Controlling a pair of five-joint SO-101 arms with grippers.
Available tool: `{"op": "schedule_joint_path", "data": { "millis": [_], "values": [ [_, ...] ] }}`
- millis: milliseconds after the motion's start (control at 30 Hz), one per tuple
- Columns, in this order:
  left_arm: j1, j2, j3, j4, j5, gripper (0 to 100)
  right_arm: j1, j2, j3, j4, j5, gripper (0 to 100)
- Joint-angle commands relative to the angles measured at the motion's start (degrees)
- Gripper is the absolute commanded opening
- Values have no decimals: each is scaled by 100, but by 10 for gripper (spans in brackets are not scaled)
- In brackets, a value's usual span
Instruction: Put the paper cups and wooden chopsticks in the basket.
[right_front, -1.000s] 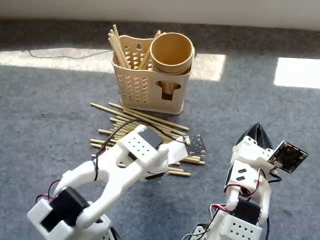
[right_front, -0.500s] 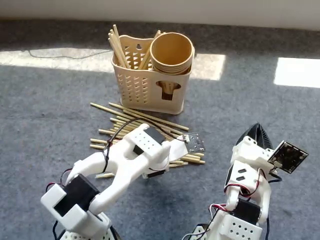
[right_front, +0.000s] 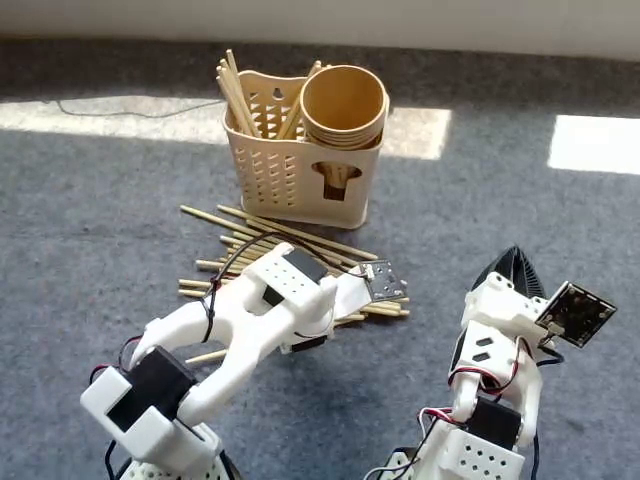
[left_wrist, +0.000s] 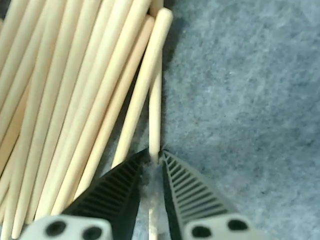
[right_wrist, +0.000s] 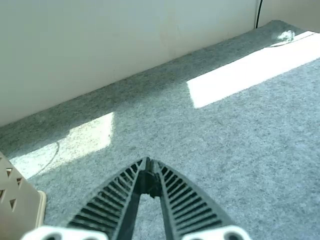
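over the last second the left arm has swung in over the loose sticks and crept a little toward the basket (right_front: 290, 170), its wrist now sitting slightly nearer the basket than a second ago. the left gripper (left_wrist: 155, 152) is now pinched together on one chopstick (left_wrist: 155, 100) at the outer edge of the pile of chopsticks (right_front: 290, 235), which lies on the carpet (right_front: 90, 230) just in front of the basket. that looks like a grasp just made, so the next step is probably lifting this stick clear of its neighbours and carrying it to the basket. the held stick touches the next one along, so a second may drag with it. the paper cups (right_front: 343, 105) stand stacked in the basket, with a few sticks beside them, same as in the earlier frames. the right gripper (right_wrist: 148, 177) is closed on nothing, raised off to the side, and has not shifted. most of the pile lies as before.
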Motion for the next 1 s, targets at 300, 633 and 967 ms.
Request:
{"op": "schedule_joint_path", "data": {
  "millis": [300,633,967],
  "values": [
    [321,-84,-892,1530,-325,6,-31,-40,488,-154,-18,6],
    [356,-84,-1578,2567,-325,6,-31,-40,488,-154,-18,6],
    [356,-251,-2651,3358,-316,6,-31,-40,488,-154,-18,6]
  ]
}}
